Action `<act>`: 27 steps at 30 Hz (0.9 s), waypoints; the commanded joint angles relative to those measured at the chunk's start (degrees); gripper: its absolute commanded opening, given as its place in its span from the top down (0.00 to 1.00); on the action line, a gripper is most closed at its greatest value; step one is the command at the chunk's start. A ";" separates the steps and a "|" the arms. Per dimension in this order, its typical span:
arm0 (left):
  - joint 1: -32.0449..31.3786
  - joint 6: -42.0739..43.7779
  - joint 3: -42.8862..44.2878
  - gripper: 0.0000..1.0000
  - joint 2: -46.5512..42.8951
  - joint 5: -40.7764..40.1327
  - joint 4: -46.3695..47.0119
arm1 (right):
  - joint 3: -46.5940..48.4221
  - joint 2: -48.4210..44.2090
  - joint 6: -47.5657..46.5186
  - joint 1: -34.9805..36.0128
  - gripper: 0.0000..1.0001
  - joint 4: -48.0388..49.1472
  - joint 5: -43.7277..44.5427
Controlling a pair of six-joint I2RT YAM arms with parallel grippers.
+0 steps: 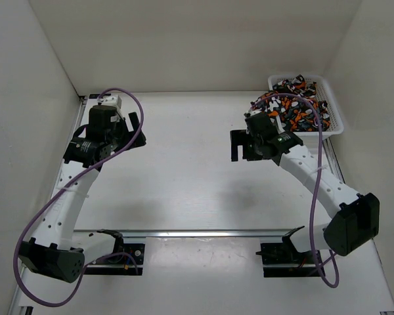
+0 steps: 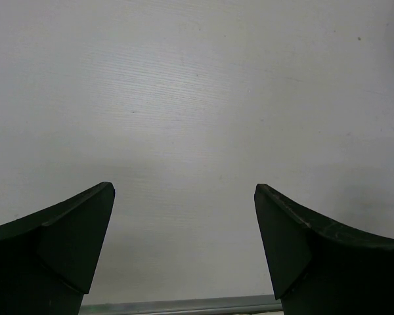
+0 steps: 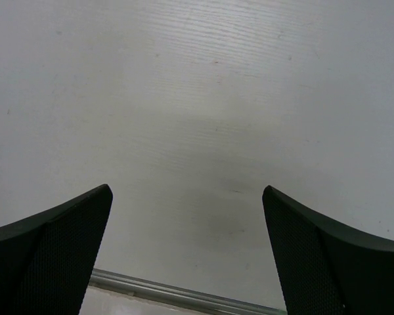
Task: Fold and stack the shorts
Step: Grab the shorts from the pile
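Left arm: it was seen from the top camera rising from its base at the near-left corner and reaching up the left side of the table (image 1: 184,177). A purple cable (image 1: 136,108) was looped over the wrist. The left gripper (image 1: 136,130) was pointed toward the middle of the table and held above bare surface. In the left wrist view the left gripper (image 2: 184,190) was found wide open, its two dark fingers (image 2: 65,236) set far apart with only white table (image 2: 197,98) between them. Nothing was gripped. A strip of metal rail (image 2: 184,306) was noted along the bottom edge, and a dark sliver at the upper right edge could not be identified.

Right arm: it was bent at the elbow near the right edge, with the forearm angled back toward centre. The right gripper (image 1: 244,136) was held just short of the basket (image 1: 333,105). In the right wrist view the right gripper (image 3: 187,190) was likewise spread wide and held nothing. A faint shadow was recorded on the table (image 3: 197,98) there, which the top view also showed, and the rail (image 3: 171,295) crossed the lower edge.

The shorts (image 1: 290,105) were observed only from the top camera. They were heaped in the white mesh basket at the far right corner, with some cloth spilling over its near-left rim, close behind the right wrist.
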 commanded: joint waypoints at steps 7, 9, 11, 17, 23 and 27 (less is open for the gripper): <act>-0.37 0.58 0.76 0.01 0.12 6.49 -0.08 | 16.03 10.08 3.13 -18.41 0.03 -7.60 6.75; -0.90 0.58 0.76 0.01 -0.49 6.49 -0.61 | 21.39 14.02 3.13 -23.24 0.03 -7.61 5.78; -0.90 1.19 0.76 0.01 -0.50 5.79 -0.61 | 26.82 18.06 3.13 -25.80 0.02 -7.61 5.25; -0.90 1.19 2.69 0.01 0.99 3.85 -1.14 | 43.26 34.21 6.02 -33.10 0.00 -8.65 4.55; -0.90 0.67 3.22 0.01 3.62 0.78 -1.14 | 64.89 51.89 8.84 -38.12 0.00 -10.86 3.76; -0.90 0.14 3.84 0.01 6.25 -2.30 -2.37 | 72.02 59.74 11.03 -40.49 0.03 -10.16 0.33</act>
